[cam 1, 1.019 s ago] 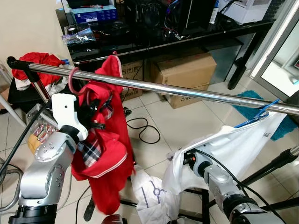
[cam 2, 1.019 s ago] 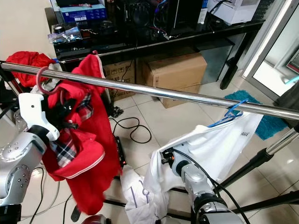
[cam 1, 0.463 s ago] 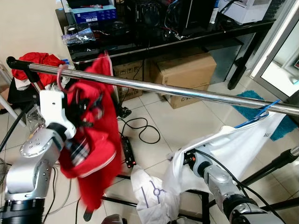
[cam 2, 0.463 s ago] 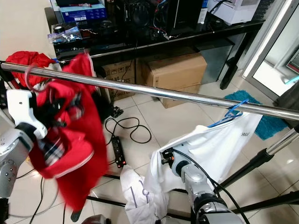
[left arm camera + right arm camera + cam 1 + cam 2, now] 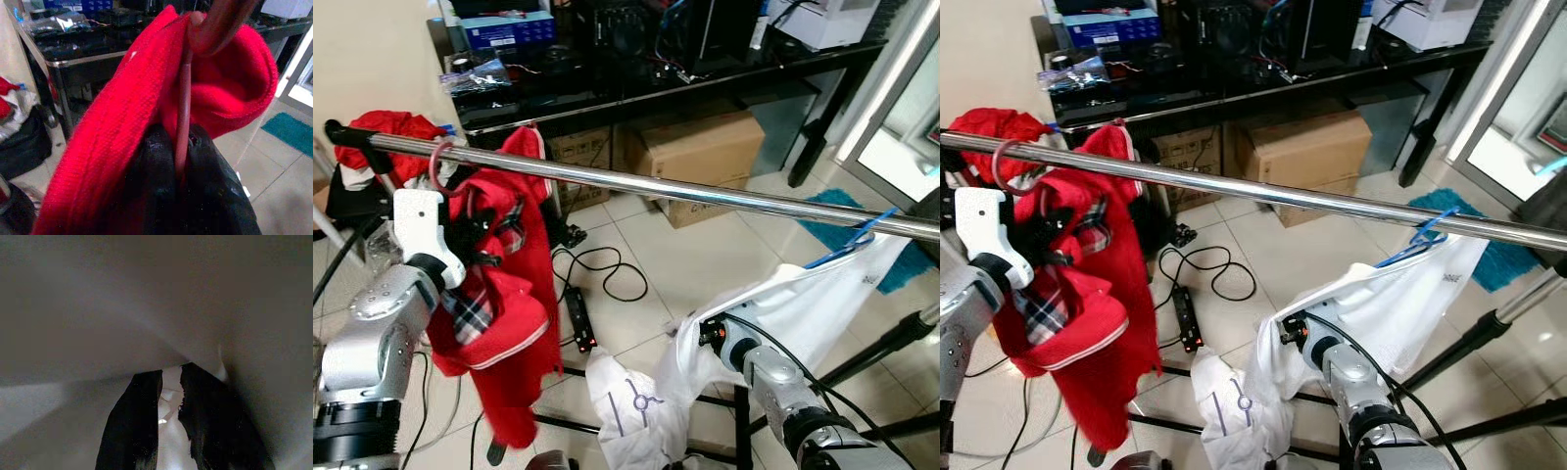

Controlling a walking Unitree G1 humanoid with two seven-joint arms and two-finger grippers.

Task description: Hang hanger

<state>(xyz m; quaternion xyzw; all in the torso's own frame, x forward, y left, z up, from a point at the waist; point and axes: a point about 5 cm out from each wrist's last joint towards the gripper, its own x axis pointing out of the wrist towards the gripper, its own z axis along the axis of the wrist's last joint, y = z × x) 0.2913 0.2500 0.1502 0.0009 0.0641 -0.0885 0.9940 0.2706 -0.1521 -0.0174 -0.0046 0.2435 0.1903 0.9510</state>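
Over tiled floor [image 5: 705,264], left fingers [image 5: 156,166] clamp the red hanger [image 5: 438,164] (right fingers' [image 5: 132,426] state unclear).

Polished, mirror-bright metal on the rail [image 5: 705,191]; soft knitted red cloth with a plaid woven lining on the garment [image 5: 504,294], hung from a smooth reddish plastic hanger [image 5: 185,122] pinched between the matt black fingers of the left gripper [image 5: 181,161]. Thin, smooth white cloth on the shirt [image 5: 803,304] under a glossy blue plastic hanger [image 5: 852,243], draped close over the matt black right gripper [image 5: 168,426]. Brushed silver metal on both arms, glossy pale tile on the floor [image 5: 646,245], matt brown cardboard on the boxes [image 5: 705,157], shiny black on the desk [image 5: 656,83].
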